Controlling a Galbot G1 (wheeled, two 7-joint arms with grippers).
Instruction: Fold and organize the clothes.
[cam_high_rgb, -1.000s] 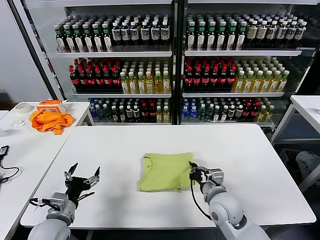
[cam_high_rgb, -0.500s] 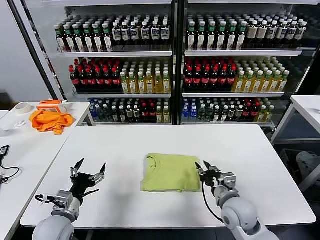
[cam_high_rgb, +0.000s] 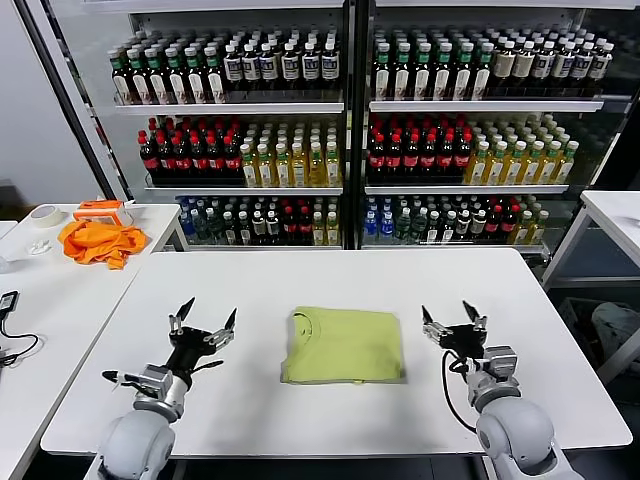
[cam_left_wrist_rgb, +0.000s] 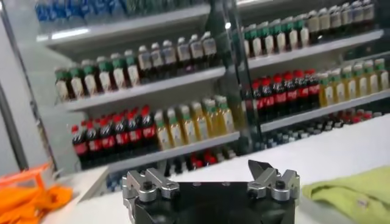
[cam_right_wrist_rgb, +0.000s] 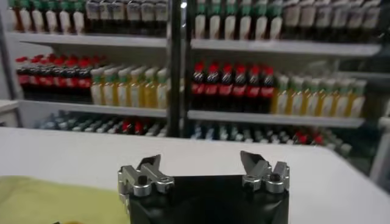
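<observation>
Both grippers have drawn back and up from the shirt, which lies folded mid-table, collar toward the robot's left, slightly wider than deep. Left gripper and right gripper stand wide, empty.

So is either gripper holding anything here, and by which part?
Nothing is held. The left gripper and right gripper both stand open, clear of the folded T-shirt lying between them.
</observation>
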